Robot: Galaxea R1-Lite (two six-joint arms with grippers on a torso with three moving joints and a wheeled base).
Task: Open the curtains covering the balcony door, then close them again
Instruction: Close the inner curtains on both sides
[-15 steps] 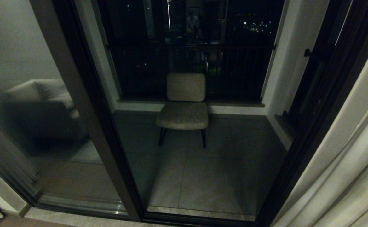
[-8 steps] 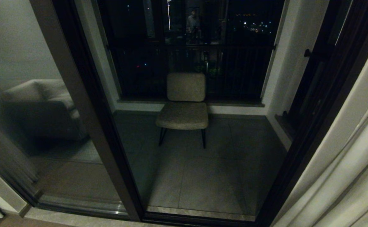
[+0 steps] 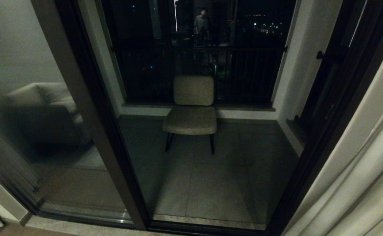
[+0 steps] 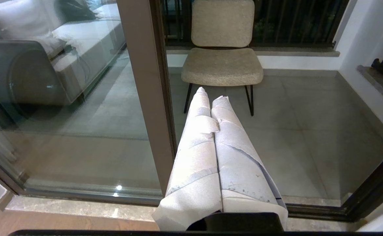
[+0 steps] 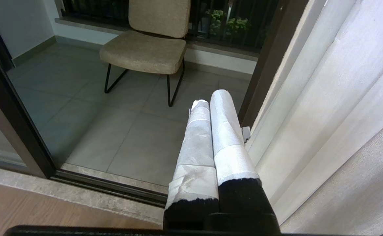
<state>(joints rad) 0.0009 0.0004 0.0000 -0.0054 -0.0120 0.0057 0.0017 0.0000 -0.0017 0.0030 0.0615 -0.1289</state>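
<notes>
Curtains (image 5: 326,108): cream woven cloth, matt, visible weave on the nearest panel. Door (image 3: 90,108): glossy glass in a dark, smooth, satin frame; the glass reflects a sofa. Chair (image 4: 222,62): coarse beige fabric, thin black metal legs. Balcony floor (image 5: 90,131): grey matt tiles. Sill (image 4: 80,206): polished stone. Both grippers' fingers (image 4: 208,154) (image 5: 224,127): wrapped in white, wrinkled tape.

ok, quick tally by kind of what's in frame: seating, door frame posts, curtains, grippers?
Chairs: 1, the beige chair on the balcony.
Sofas: 1, the sofa reflected in the glass.
Door frame posts: 2, the left post and the right post.
Curtains: 2, the gathered bunch at the right and the edge of another at the lower left.
Grippers: 2, left gripper, right gripper, both shut and empty.
Total: 8
</notes>
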